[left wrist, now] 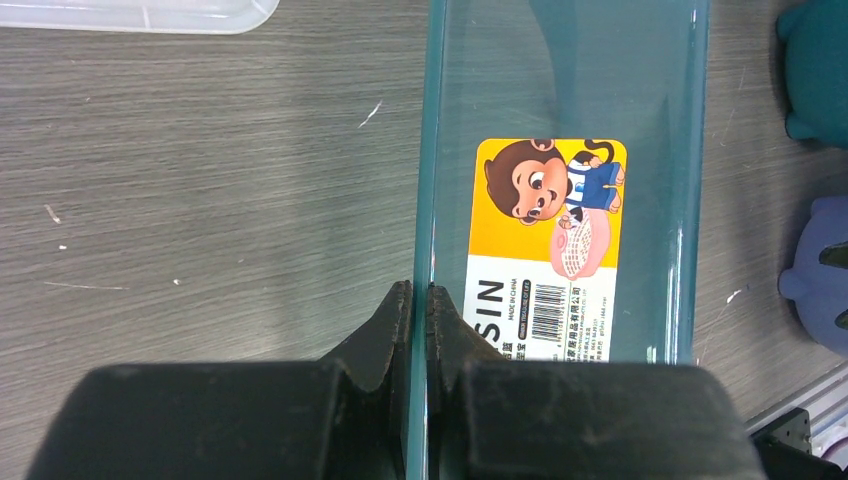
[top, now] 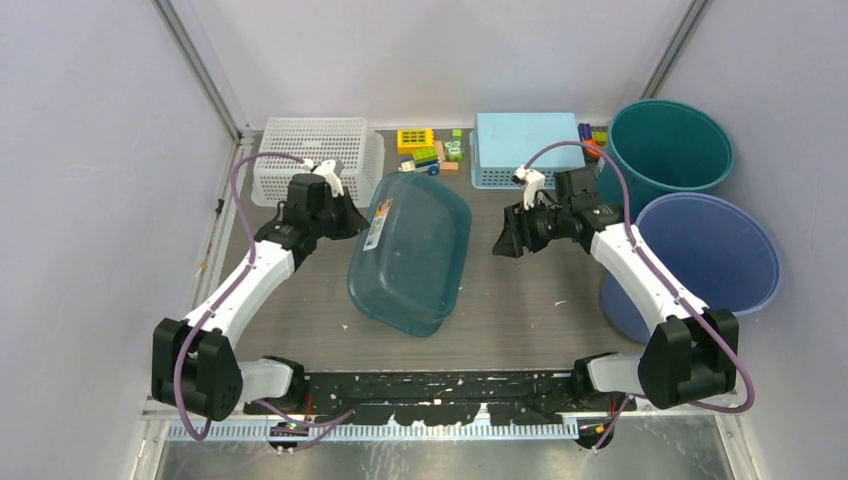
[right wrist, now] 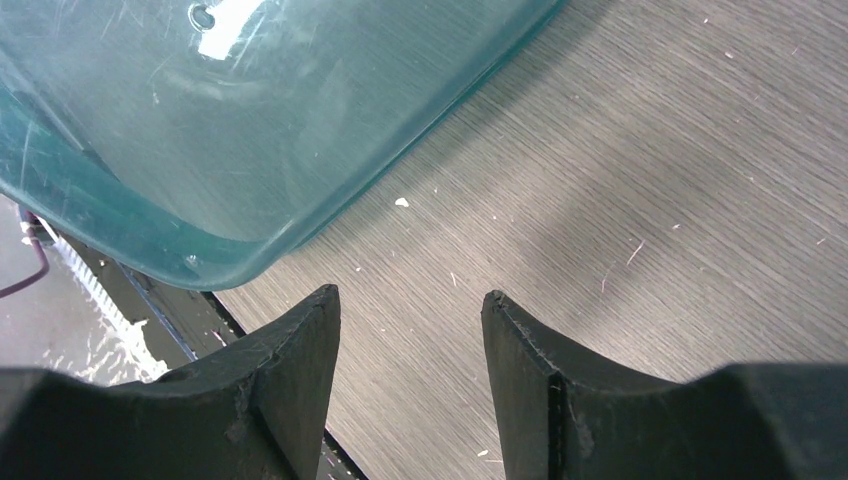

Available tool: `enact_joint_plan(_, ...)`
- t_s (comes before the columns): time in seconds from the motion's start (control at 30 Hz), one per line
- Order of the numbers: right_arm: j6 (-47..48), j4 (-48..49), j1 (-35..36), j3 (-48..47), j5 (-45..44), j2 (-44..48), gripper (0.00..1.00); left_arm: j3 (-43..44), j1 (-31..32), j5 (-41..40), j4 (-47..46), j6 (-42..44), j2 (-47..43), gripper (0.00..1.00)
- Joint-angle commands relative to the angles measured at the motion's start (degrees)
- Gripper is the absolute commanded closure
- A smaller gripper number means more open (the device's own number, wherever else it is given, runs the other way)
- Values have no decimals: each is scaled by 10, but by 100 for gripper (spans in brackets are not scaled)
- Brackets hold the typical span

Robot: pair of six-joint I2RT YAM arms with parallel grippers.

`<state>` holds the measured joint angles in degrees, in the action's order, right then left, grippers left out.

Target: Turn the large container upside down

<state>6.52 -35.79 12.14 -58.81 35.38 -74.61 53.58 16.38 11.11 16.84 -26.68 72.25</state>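
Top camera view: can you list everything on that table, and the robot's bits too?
large container: one, clear teal, table centre
label: one, yellow with cartoon monkey, container's side
basket: one, white, back left
crate: one, light blue, back centre
toy blocks: several, mixed colours, between basket and crate
teal bucket: one, teal, back right
blue bucket: one, blue, right side
table: one, grey wood-grain, under everything
left gripper: one, black, shut on container's left rim
right gripper: one, black, open, right of container
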Motion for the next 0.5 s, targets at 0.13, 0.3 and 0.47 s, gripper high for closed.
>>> enact_joint_plan(0.13,7,26,-3,10,-8,14,41,-45,-3,-19,-73,3,-16,100)
enact_joint_plan(0.3,10,30,-5,13,-10,16,41,-76,-3,-24,-88,23,-21,100)
enact_joint_plan(0.47,12,31,-8,15,-10,16,41,-92,-3,-28,-91,42,-24,100)
